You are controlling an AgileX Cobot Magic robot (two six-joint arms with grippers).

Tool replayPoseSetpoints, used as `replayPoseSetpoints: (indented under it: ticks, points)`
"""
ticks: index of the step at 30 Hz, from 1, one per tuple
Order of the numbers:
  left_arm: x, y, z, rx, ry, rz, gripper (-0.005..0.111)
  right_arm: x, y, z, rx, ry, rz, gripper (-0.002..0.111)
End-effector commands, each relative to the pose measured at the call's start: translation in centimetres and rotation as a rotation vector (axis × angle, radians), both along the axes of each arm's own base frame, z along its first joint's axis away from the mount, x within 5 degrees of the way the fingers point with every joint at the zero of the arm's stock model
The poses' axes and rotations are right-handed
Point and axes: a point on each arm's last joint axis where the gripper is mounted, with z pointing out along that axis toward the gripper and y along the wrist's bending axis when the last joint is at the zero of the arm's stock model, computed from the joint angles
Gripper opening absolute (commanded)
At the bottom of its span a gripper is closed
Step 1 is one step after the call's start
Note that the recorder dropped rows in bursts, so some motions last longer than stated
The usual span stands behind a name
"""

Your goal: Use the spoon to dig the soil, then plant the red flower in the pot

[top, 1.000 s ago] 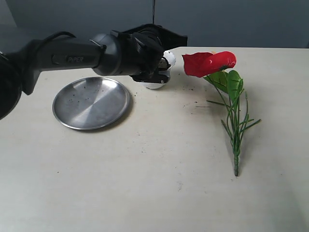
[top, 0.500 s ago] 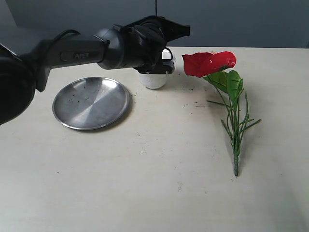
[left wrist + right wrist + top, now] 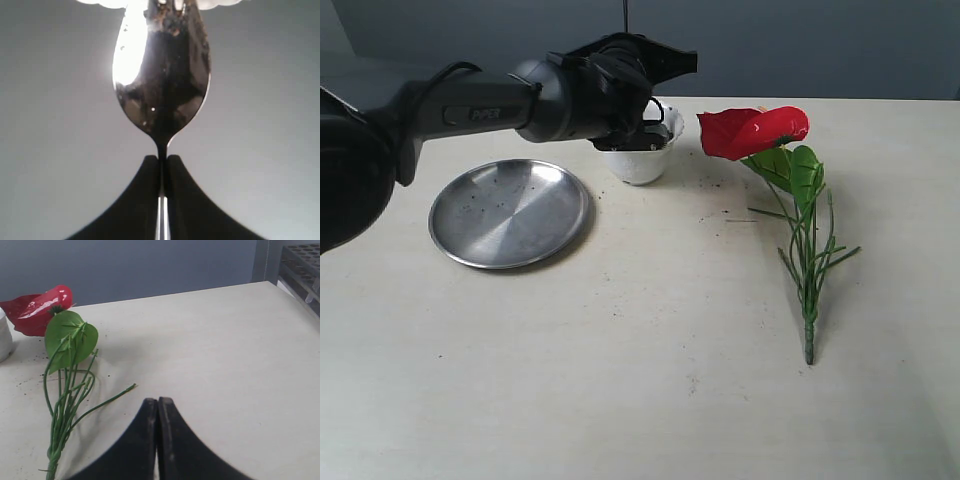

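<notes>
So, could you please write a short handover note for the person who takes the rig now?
Left gripper: shut on the spoon, whose soil-smeared bowl is at the pot.
Right gripper: shut, empty, raised well above the table, off to the right of the red flower.
The flower lies flat on the table, right of the pot; the steel plate sits left of it, with only specks of soil.
Done: spoon picked up, digging under way.
Left: finish digging, then stand the flower in the pot.
</notes>
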Motion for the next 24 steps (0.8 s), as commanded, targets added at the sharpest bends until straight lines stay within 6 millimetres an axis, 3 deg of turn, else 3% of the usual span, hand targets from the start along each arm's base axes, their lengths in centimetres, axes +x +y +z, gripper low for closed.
replayPoseSetpoints:
  ticks: [1, 14, 24]
  points:
    - [-0.1, -0.1, 0.9, 0.004, -0.028, 0.010, 0.000, 0.0, 0.0, 0.0, -0.004, -0.012, -0.001, 0.000]
    - [-0.1, 0.0, 0.9, 0.011, -0.032, 0.018, 0.000, 0.0, 0.0, 0.0, -0.004, -0.012, -0.001, 0.000]
    - [0.7, 2.1, 1.1, 0.008, -0.038, 0.069, 0.000, 0.0, 0.0, 0.0, -0.004, -0.012, -0.001, 0.000]
